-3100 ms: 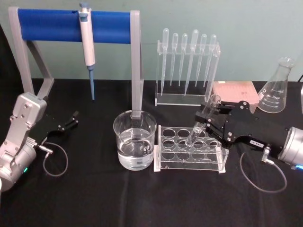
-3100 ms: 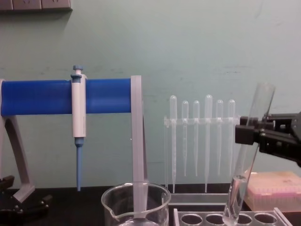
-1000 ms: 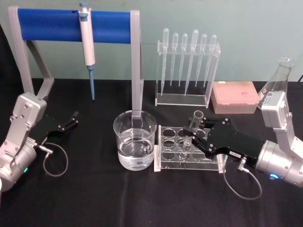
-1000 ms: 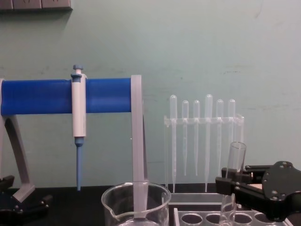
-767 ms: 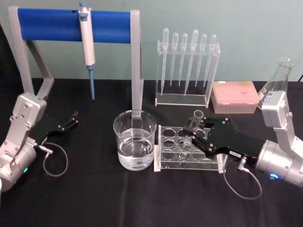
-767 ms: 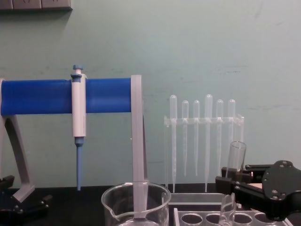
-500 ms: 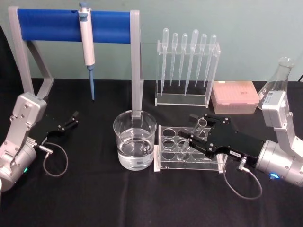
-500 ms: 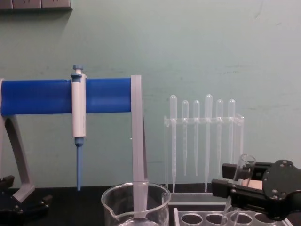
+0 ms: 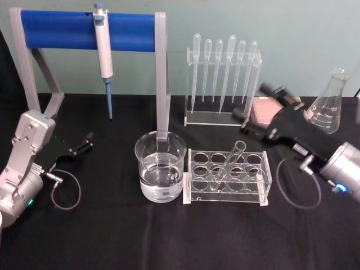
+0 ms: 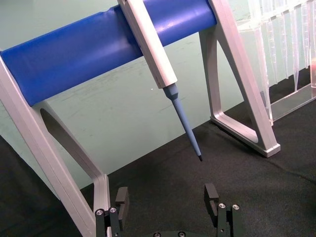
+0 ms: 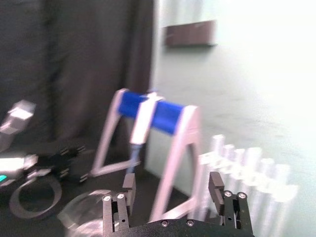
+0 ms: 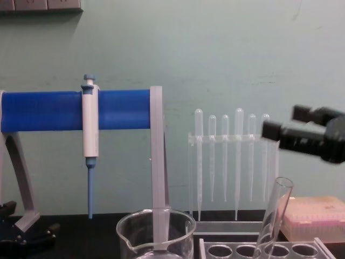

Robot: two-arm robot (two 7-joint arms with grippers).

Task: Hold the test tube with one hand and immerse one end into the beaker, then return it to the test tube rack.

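Long clear glass test tube leans in the clear holed rack, rim tilted toward the black right gripper, fingers spread and empty, raised behind that rack.

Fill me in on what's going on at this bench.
The test tube leans in the clear rack, with nothing gripping it. The right claw is open, raised above and behind the rack near the pipette stand. The beaker of water stands beside the rack. The left claw rests open at the table's left.
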